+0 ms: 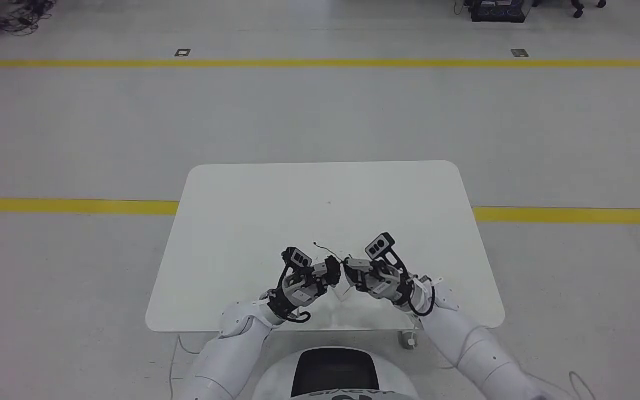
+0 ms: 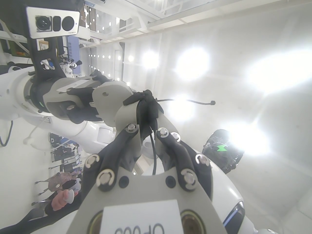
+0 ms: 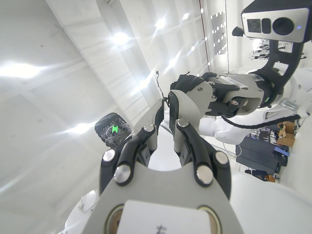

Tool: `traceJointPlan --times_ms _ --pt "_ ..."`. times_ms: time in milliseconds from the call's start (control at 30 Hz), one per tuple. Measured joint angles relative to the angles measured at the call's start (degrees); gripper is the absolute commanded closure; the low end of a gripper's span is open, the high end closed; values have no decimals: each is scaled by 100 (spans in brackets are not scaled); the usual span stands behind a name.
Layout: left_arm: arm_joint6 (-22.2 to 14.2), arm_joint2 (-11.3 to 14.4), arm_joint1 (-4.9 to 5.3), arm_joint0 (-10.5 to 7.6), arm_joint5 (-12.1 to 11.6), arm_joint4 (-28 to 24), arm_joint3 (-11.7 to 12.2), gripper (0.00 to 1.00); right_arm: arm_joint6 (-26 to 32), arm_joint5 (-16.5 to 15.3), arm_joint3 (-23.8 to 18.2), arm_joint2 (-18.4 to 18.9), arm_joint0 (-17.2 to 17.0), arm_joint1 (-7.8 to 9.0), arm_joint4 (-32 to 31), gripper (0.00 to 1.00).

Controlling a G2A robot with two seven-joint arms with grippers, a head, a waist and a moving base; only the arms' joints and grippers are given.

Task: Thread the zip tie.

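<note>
White bench [image 1: 250, 220] below, two claws meet in mid-air over a thin black zip tie [image 2: 195, 101].
We see the left claw [image 2: 146, 113] pinched shut on the tie, its head [image 2: 212, 102] jutting free; whether the right claw [image 3: 166, 109] grips it we cannot tell. We judge the tie light, springy and slick: best held close to the tip.

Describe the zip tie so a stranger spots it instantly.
Over the white table, by its robot-side edge, the left gripper and the right gripper meet tip to tip. The zip tie is the thin black strand curving out from between them, with a small square head.
</note>
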Motion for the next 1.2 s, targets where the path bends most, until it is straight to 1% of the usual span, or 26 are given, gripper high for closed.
traceJointPlan --times_ms 167,267,633,1200 --pt "0 0 0 0 0 0 0 100 0 -10 48 -33 38 -3 23 93" --pt "0 0 0 0 0 0 0 100 0 -18 72 -52 56 -4 30 100" --pt "0 0 0 0 0 0 0 100 0 -62 264 -103 116 -16 -30 100" --pt "0 0 0 0 0 0 0 100 0 -59 427 -112 141 -42 -60 100"
